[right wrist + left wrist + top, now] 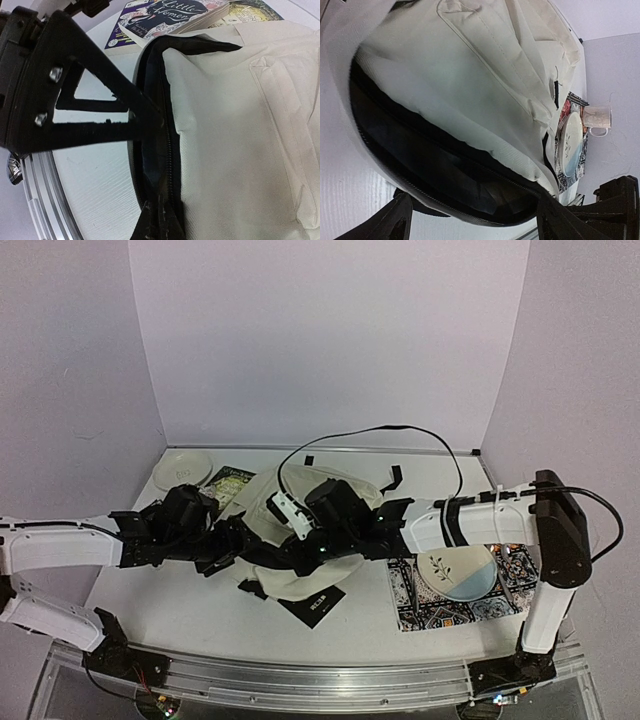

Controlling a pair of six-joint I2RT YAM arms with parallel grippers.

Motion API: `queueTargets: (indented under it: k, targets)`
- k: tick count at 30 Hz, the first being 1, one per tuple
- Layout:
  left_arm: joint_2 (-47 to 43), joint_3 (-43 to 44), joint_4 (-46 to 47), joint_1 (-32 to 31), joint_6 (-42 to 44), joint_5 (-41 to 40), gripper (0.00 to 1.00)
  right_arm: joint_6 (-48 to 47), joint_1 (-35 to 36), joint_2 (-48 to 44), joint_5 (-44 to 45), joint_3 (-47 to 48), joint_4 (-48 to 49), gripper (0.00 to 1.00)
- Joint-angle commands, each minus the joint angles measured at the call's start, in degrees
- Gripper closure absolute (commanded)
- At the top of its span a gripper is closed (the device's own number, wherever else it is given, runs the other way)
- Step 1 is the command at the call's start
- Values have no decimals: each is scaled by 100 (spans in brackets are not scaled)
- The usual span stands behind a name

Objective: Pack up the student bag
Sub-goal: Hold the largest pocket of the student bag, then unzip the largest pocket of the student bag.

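The student bag (pixel 295 580) lies slumped at the middle of the tabletop (pixel 180 600), mouth open and dark lining showing. It is judged soft, light and floppy. The mouth will likely sag shut unless held, so the zippered rim (pixel 167 145) is the soundest place to grip. The left claw (pixel 475 207) stands wide at the mouth, holding nothing. The right claw (pixel 157 165) is closed, pinching the rim. Legible writing: "Little Women" on a book (pixel 170 17) beside the bag. A black card (pixel 312 606) at the bag's near edge carries white print too small to read.
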Motion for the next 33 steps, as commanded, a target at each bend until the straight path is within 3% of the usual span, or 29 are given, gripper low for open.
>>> queueTargets:
  k: [1,7,10,14,16,18,21,33]
  targets:
    - [238,-130,838,-184,-521,-80,11,65,12,115,-129,215,186,100]
    - [682,-166,1572,-388,-756,-89,11,58,18,99,-133,152,194,100]
    - [910,-125,1746,-462,-778,-88,19,44,12,93,-149,112,194,100]
    - [990,-128,1867,-489,-741,-168,45,-25,11,-34,91,-68,178,100]
    - [907,-178,1862,-489,-723,-311,68,-100,12,-135,448,-250,150,100]
    - [775,-272,1854,-489,-735,-388,85,-182,-35,-240,695,-466,104,100]
    - [612,-389,1849,-485,-753,-442,99,-216,-249,-410,937,-853,71,100]
    - [57,-561,1362,-472,-630,-506,100,-477,-1849,-691,1191,-1726,91,100]
